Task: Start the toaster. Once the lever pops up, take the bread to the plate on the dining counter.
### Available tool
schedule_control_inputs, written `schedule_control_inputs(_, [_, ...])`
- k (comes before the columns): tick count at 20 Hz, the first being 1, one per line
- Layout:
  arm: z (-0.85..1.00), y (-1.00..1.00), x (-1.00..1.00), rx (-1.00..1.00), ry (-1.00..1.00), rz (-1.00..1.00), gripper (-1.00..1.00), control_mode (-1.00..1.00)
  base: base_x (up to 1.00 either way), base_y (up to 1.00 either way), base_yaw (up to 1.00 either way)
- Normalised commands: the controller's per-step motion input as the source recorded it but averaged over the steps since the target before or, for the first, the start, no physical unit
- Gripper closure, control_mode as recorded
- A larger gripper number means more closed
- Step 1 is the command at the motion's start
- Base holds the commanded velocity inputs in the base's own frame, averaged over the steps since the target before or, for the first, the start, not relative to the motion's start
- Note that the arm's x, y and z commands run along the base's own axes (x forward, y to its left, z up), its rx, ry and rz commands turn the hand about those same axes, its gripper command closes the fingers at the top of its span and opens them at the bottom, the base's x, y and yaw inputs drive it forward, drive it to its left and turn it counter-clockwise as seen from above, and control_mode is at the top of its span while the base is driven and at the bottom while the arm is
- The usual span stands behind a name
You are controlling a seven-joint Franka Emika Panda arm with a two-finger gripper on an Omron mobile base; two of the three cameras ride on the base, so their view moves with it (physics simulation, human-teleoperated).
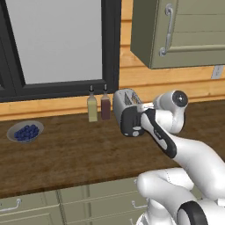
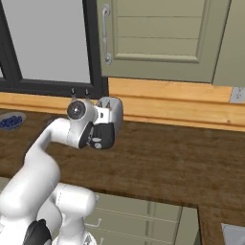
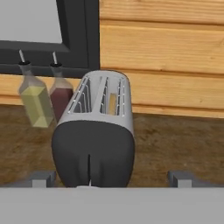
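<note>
The silver toaster [image 3: 103,98] stands on a brown wooden wall counter [image 1: 74,154] with its rounded black end panel [image 3: 94,151] facing me. A tan slice of bread [image 3: 113,103] sits low in its right slot. My gripper [image 3: 111,178] is open just in front of the black end, one fingertip [image 3: 41,178] wide of it on each side, touching nothing. The base views show the toaster [image 1: 125,100] [image 2: 113,109] right behind my wrist. The plate and the dining counter are out of view.
Two slim bottles, one yellow [image 1: 92,107] and one dark red [image 1: 105,104], stand just left of the toaster below the window. A grey bowl of blueberries [image 1: 25,132] sits far left. An upper cabinet [image 1: 180,30] hangs above the toaster's right.
</note>
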Motion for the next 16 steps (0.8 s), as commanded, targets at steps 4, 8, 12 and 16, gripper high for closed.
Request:
schedule_control_inputs(4, [0.4,0.0,0.01,0.0,0.0,0.0,-1.0,-1.0,0.0,0.0,0.0])
schedule_control_inputs(8, [0.38,0.0,0.08,0.0,0.0,0.0,-1.0,-1.0,0.0,0.0,0.0])
schedule_control_inputs(12, [0.13,0.0,0.18,0.0,0.0,-0.02,-1.0,-1.0,0.0,0.0,0.0])
schedule_control_inputs(16, [0.0,-0.02,0.08,0.01,-0.01,-0.05,-1.0,-1.0,0.0,0.0,0.0])
